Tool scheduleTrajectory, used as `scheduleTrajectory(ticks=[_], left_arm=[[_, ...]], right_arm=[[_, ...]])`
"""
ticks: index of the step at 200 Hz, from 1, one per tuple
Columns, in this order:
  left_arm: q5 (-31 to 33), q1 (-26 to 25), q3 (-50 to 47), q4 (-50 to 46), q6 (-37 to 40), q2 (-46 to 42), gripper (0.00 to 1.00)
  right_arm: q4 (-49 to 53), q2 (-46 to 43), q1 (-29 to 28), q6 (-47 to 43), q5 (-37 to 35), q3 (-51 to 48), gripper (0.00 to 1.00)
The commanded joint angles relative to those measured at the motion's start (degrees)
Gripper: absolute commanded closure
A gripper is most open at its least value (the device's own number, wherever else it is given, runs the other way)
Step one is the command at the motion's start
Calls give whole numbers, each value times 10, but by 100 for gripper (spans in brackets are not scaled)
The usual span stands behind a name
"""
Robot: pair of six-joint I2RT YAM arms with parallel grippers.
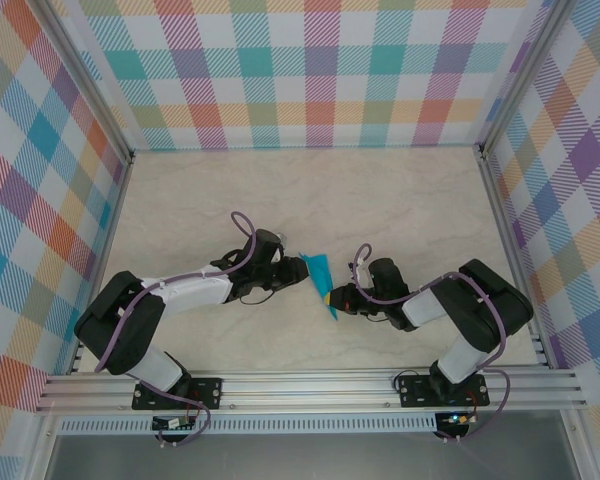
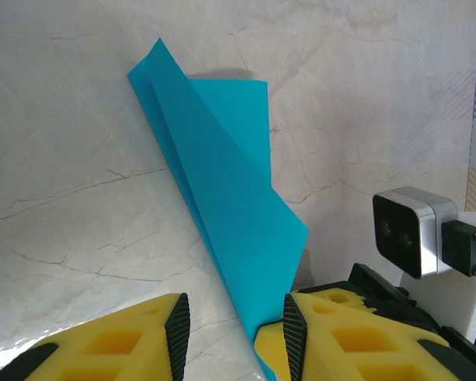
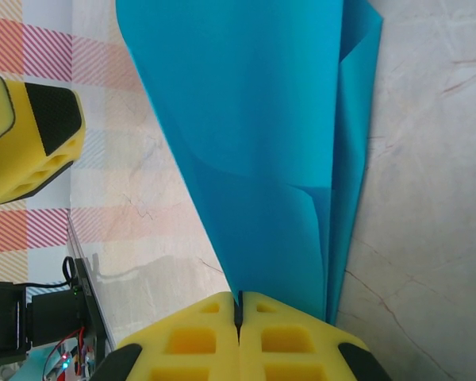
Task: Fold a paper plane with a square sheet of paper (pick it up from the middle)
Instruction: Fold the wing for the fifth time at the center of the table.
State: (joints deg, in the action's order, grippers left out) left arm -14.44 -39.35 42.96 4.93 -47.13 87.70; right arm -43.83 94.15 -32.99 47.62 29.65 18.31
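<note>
Right end effector point(image 3: 239, 308) pinched shut on the folded sheet of paper point(image 3: 246, 119) — left end effector point(image 2: 234, 321) part-open, its jaws raised beside the sheet's left edge.

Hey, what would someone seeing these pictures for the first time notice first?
The bright cyan sheet of paper, partly folded, is mid-table between the two arms, vivid against the pale marble table. The right gripper is shut on one end of it, while the left gripper stands open at its edge. Loud plaid walls ring the scene.
</note>
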Motion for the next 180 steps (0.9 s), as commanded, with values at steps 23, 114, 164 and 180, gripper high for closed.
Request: scheduleTrajectory(ticks=[23,114,164,180], left_arm=[[3,-4,4,12,-2,-8,62],[-8,-5,10,12,4,3,62],[-1,-5,26,-6,4,11,62],[8,-5,29,-19,-1,11,61]], right_arm=[[-23,14,4,27,12,-5,98],[-15,-11,15,39,46,4,96],[32,-33,16,16,46,18,96],[54,-47,16,2,41,17,96]])
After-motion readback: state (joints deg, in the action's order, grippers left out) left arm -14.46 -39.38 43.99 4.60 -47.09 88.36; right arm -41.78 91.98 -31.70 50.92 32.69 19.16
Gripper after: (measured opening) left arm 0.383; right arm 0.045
